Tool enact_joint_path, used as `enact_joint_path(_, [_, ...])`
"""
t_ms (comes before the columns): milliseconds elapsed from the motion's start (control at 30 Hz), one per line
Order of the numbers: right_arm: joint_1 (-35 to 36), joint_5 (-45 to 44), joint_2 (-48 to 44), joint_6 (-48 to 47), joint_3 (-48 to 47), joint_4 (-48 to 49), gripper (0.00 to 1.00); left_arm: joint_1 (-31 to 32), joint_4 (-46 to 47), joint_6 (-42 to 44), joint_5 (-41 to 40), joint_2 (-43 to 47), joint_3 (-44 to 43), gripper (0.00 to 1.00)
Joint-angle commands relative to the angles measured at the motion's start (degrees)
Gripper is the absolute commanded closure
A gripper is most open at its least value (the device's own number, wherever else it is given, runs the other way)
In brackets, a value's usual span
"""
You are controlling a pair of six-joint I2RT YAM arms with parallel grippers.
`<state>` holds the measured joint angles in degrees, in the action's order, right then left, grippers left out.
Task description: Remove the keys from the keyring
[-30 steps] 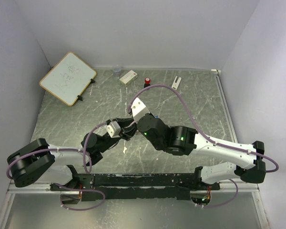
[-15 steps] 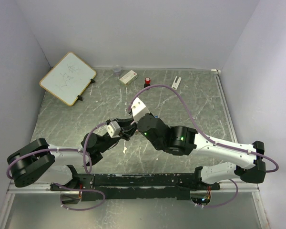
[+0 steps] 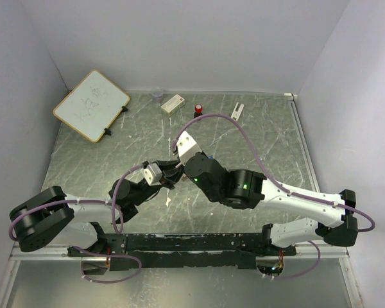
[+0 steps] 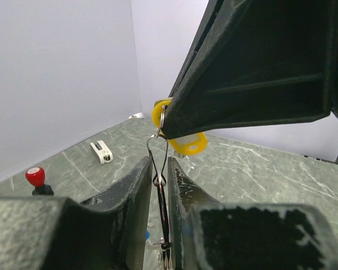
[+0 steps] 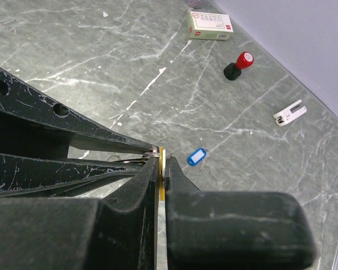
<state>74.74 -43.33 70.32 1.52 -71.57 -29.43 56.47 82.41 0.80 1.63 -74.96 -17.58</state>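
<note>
Keyring (image 4: 161, 214): a thin silver wire loop, held up off the worktop (image 5: 101, 56), in the middle of the left wrist view.
Yellow key (image 4: 183, 143): hangs at the top of the loop, just above the middle of that view.
Blue key (image 5: 196, 157): lies alone on the worktop, right of the middle in the right wrist view, well apart from the loop.
How it feels: I think the ring is light, hard and springy. The wire is smooth, so it could slip or twist. The key's plastic head is flat and easier to hold.
Where to hold: the ring by its lower part and the key by its flat head. Then the key can slide round the wire to the gap.
Left jaws: slightly open around the ring, pointing up from the bottom of the left wrist view.
Right jaws: pinching the yellow head, reaching in from the upper right of that view.
Arm pose: in the top view both arms bend inward and meet tip to tip, a little left of the middle.
</note>
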Motion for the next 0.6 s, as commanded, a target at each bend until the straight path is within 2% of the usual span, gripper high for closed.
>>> enact_joint_path(0, [0.19, -1.4, -0.28, -0.25, 0.38, 1.97, 1.0, 0.5, 2.48, -0.71, -0.29, 0.5, 0.69, 0.72])
enact_joint_path(467, [0.19, -1.17, -0.01, -0.11, 0.33, 1.91, 1.0, 0.49, 3.41, -0.46, -0.84, 0.73, 0.89, 0.68])
enact_joint_path(567, [0.14, -1.19, -0.01, -0.16, 0.29, 1.92, 1.0, 0.51, 3.04, -0.28, -0.55, 0.74, 0.67, 0.7])
